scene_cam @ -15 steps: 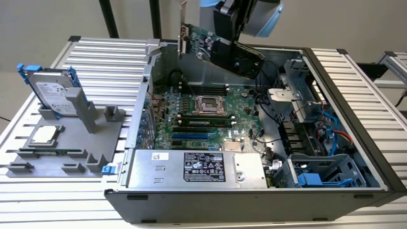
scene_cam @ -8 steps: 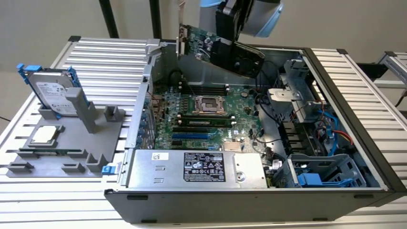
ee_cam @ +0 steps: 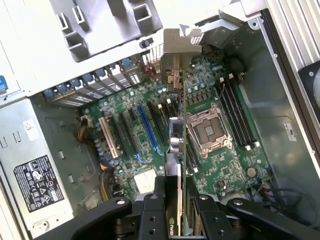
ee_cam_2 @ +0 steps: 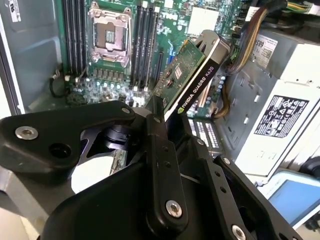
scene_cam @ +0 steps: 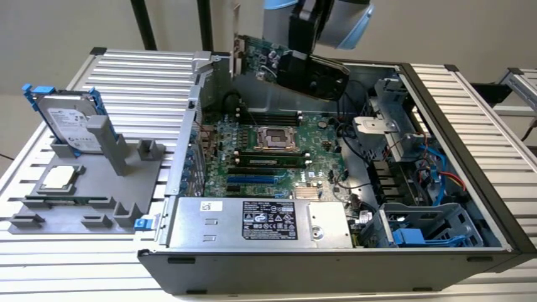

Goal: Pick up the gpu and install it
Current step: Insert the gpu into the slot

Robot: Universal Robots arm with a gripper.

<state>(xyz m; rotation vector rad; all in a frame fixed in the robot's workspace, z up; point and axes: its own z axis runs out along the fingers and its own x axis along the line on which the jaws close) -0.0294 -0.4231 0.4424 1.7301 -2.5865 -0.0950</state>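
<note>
The end effector (ee_cam: 175,200) is clamped on the gpu (ee_cam: 176,140), which hangs edge-on between its fingers above the motherboard (ee_cam: 220,165) in the open case (ee_cam: 280,100) below, so the pickup is done and the card is not yet seated in a slot

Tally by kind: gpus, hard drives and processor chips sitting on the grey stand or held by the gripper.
gpu: 1, held in the gripper
hard drive: 1, upright on the grey stand
processor chip: 1, flat on the grey stand
Total: 3
</note>
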